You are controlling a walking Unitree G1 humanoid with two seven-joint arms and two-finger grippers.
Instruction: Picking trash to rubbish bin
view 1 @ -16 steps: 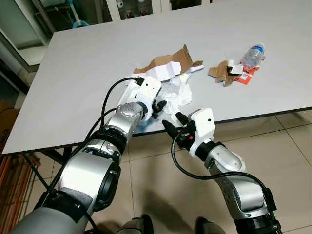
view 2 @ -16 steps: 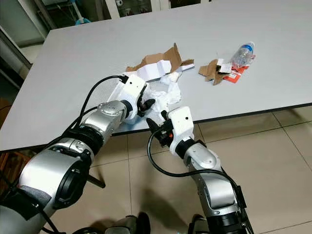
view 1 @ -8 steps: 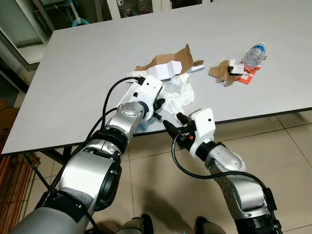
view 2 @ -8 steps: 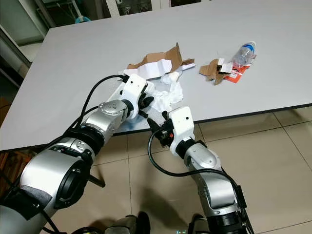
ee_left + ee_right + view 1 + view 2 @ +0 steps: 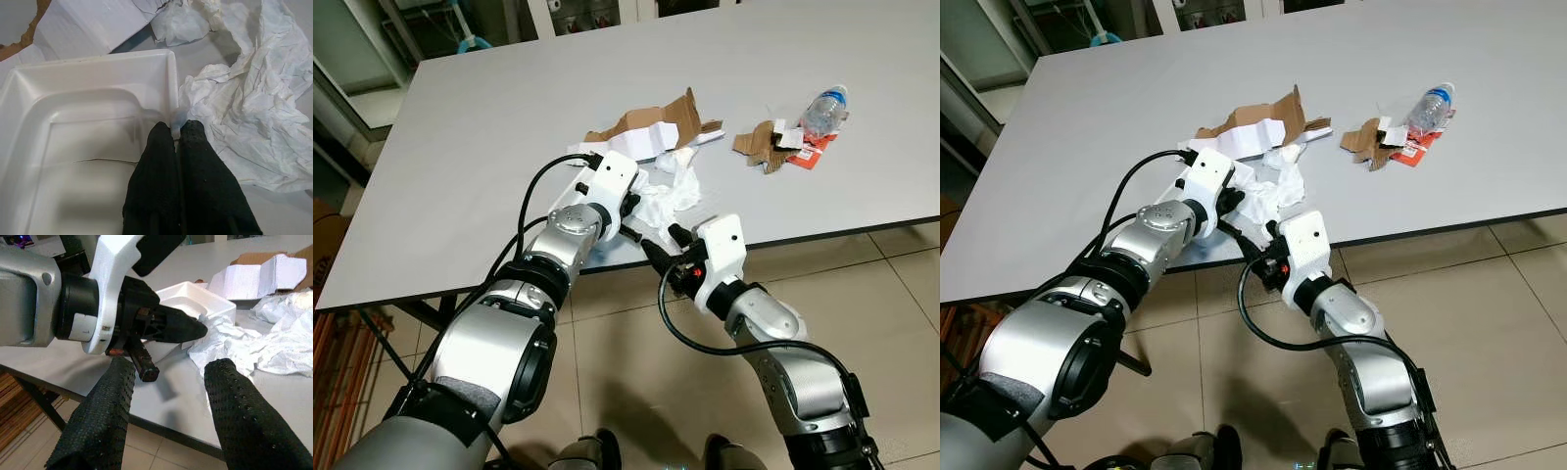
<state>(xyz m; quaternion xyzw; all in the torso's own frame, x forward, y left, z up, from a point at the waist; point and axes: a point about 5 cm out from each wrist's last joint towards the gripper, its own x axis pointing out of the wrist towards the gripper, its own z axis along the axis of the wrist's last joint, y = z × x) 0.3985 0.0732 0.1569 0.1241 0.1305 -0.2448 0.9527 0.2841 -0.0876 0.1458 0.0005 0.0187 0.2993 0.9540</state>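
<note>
On one grey table [image 5: 489,137], left claw [image 5: 176,139] pinches one white tray [image 5: 88,147].

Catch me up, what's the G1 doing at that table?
It is clearing trash off the grey table. The left gripper is shut on the rim of a white foam tray at the near edge, next to crumpled white paper. The right gripper hovers open just off the table edge, aimed at the left one. Torn cardboard, smaller scraps and a plastic bottle lie untouched farther back.
</note>
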